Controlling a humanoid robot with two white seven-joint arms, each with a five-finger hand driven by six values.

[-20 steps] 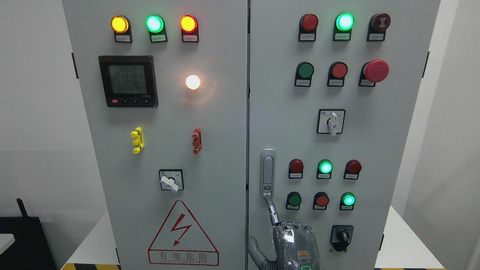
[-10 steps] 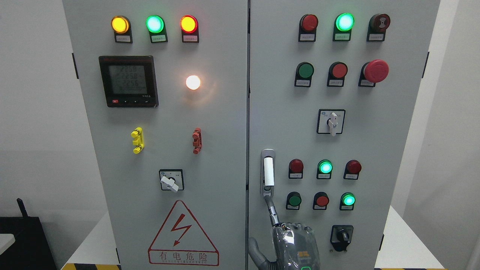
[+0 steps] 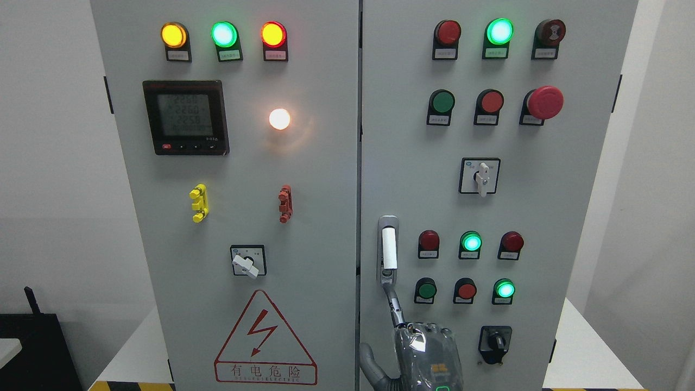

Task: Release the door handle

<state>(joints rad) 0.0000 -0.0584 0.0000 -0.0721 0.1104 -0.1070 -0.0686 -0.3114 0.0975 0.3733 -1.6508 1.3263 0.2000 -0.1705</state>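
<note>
Walls (image 3: 49,163): plain white, evenly lit
Table (image 3: 586,353): white, hazard-striped front edge
Lower left: black object (image 3: 32,347)

The hand (image 3: 429,353) is cut off by the bottom edge — its wrist and arm lie out of view, but it is the right hand. One extended finger (image 3: 392,303) covers the foot of the door handle (image 3: 387,250); whether it presses there is unclear. The small labels under the indicator lamps (image 3: 223,34) are too small to read — likewise the meter (image 3: 185,117) digits. The cabinet (image 3: 304,163) top is cropped.
</note>
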